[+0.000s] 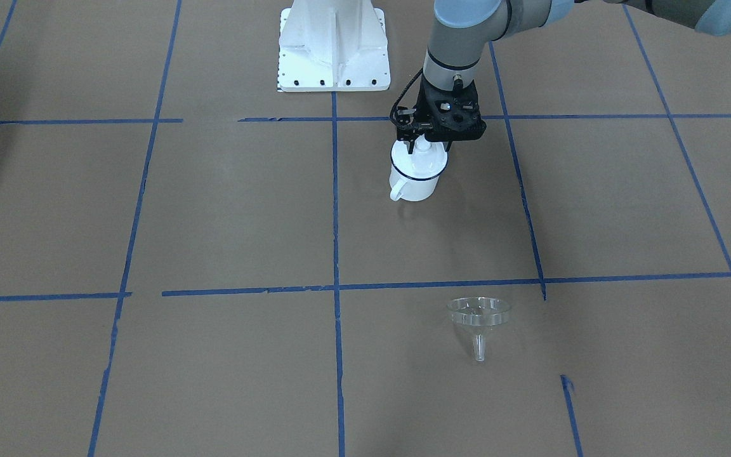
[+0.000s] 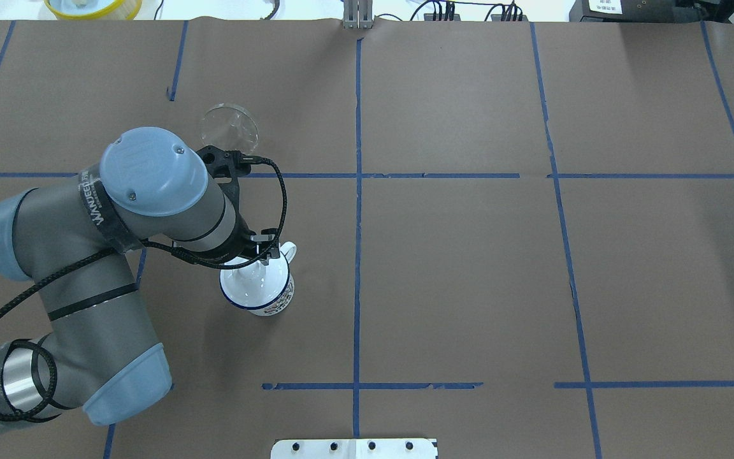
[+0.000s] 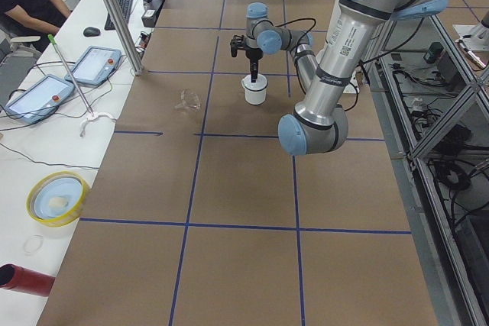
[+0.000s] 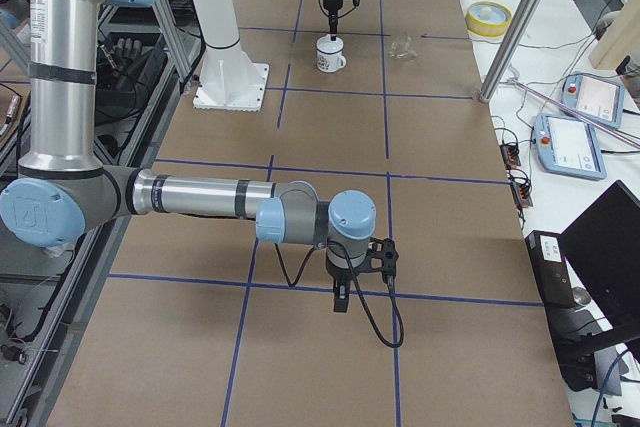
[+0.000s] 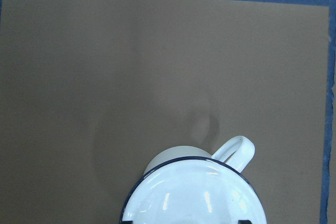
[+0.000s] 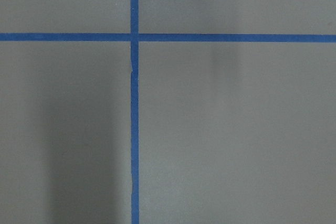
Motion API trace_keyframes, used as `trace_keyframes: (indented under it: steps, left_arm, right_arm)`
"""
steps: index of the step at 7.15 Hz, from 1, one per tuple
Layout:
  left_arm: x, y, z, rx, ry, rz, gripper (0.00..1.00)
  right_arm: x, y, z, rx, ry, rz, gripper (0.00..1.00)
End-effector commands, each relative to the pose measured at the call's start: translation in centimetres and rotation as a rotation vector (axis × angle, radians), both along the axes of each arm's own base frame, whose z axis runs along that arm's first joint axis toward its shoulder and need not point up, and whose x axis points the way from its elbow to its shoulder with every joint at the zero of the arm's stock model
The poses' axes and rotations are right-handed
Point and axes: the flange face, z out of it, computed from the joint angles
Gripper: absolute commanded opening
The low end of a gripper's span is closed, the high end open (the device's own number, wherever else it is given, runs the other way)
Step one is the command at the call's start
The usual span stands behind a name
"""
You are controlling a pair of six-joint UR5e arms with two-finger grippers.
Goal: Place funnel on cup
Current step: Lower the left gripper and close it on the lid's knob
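The cup [image 1: 416,184] is a white mug with a dark blue rim and a loop handle, standing upright left of the table's middle line [image 2: 280,299]. A round white lid with a knob [image 1: 422,152] sits on it [image 5: 194,198]. My left gripper [image 1: 429,147] hangs straight over the cup, fingers spread either side of the knob, so it looks open. The clear funnel [image 1: 478,315] lies on the paper beyond the cup on the far side [image 2: 229,125], apart from it. My right gripper [image 4: 342,299] hovers over bare paper far off; it is open.
The white robot base [image 1: 334,44] stands at the near edge. A yellow-rimmed bowl [image 3: 55,196], a red cylinder [image 3: 23,279], teach pendants [image 3: 95,65] and a metal pole [image 3: 114,17] lie past the table's far side. Blue tape lines [image 1: 335,209] grid the brown paper.
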Motion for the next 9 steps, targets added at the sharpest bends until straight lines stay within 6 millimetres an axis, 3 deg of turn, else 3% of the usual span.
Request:
trace_keyframes:
  steps: [1, 5, 6, 7, 8, 9]
  left_arm:
    - [0.15, 0.2, -0.01, -0.004, 0.002, 0.008, 0.67]
    - [0.77, 0.88, 0.13, -0.007, 0.0, 0.024, 0.67]
    - [0.83, 0.96, 0.14, -0.007, 0.0, 0.025, 0.61]
    - [0.84, 0.95, 0.05, -0.007, 0.002, 0.024, 0.44]
    - [0.7, 0.93, -0.07, -0.004, 0.004, 0.024, 0.09]
    - [0.27, 1.18, -0.37, -0.003, 0.006, 0.024, 0.0]
  right_arm:
    - [0.0, 0.0, 0.0, 0.0, 0.0, 0.0, 1.0]
    - [0.0, 0.0, 0.0, 0.0, 0.0, 0.0, 1.0]
    - [0.0, 0.0, 0.0, 0.0, 0.0, 0.0, 1.0]
    - [0.0, 0.0, 0.0, 0.0, 0.0, 0.0, 1.0]
    - [0.0, 0.0, 0.0, 0.0, 0.0, 0.0, 1.0]
    - [0.0, 0.0, 0.0, 0.0, 0.0, 0.0, 1.0]
